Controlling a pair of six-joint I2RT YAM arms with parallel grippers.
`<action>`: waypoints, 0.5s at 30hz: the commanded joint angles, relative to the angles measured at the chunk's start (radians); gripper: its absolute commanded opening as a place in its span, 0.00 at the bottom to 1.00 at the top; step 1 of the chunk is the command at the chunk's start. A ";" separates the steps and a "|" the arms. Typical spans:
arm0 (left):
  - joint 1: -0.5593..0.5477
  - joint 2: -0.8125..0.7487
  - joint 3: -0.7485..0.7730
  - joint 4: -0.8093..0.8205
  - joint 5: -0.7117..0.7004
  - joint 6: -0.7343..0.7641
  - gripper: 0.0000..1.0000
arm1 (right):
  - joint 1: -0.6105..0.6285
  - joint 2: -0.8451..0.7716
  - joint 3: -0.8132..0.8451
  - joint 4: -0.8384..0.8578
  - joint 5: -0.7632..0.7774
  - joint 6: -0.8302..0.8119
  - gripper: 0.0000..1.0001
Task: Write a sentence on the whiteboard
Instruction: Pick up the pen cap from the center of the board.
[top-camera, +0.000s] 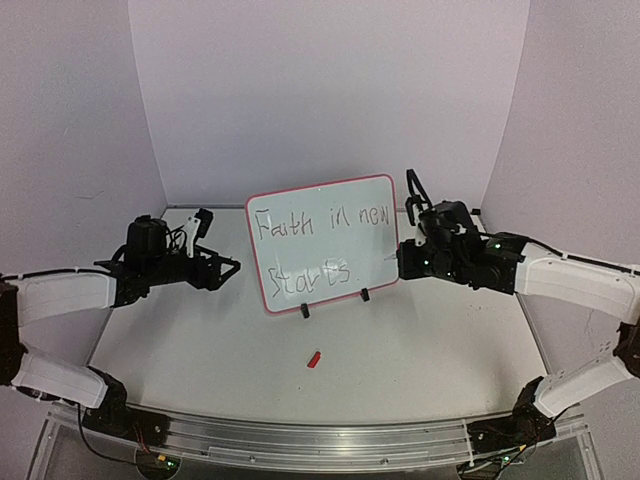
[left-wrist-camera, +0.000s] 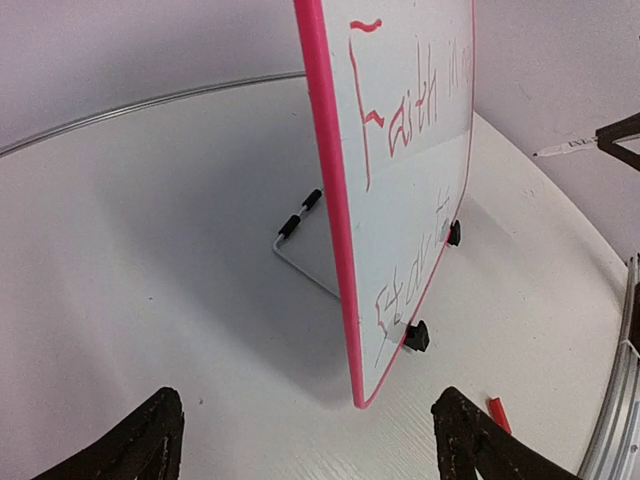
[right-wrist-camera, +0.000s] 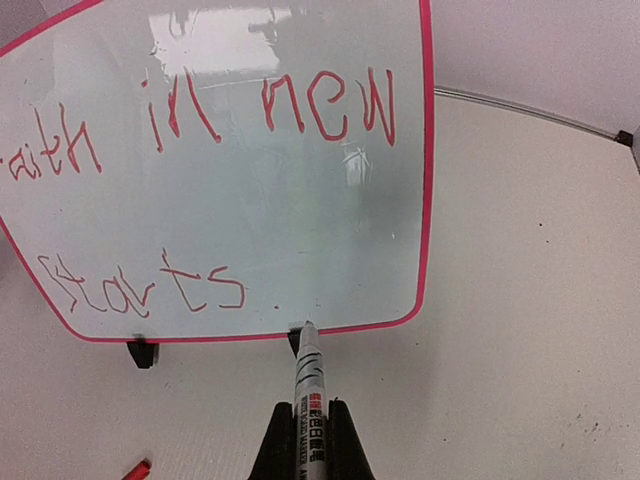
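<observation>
The whiteboard (top-camera: 372, 256) stands upright mid-table on two small black feet, with a red-pink rim. The sentence (top-camera: 320, 222) reads "Faith in new starts" in two red lines. My left gripper (top-camera: 228, 268) sits just left of the board. Its jaws (left-wrist-camera: 310, 442) are open with nothing between them, facing the board's left edge (left-wrist-camera: 332, 210) without touching it. My right gripper (right-wrist-camera: 310, 445) is shut on a white marker (right-wrist-camera: 309, 385). The marker's tip points at the board's bottom rim (right-wrist-camera: 250, 336), by the right foot.
A small red marker cap (top-camera: 314, 359) lies on the table in front of the board, and shows near the left gripper's right finger (left-wrist-camera: 470, 440). A wire stand (left-wrist-camera: 300, 245) props the board from behind. White walls close the back and sides.
</observation>
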 joint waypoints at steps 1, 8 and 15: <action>-0.008 -0.261 -0.127 -0.024 -0.139 -0.144 0.85 | -0.037 -0.146 -0.041 -0.101 -0.036 -0.042 0.00; -0.224 -0.502 -0.183 -0.321 -0.362 -0.361 0.79 | -0.098 -0.264 -0.116 -0.159 -0.256 -0.016 0.00; -0.683 -0.316 -0.126 -0.370 -0.671 -0.519 0.76 | -0.104 -0.332 -0.178 -0.158 -0.320 0.058 0.00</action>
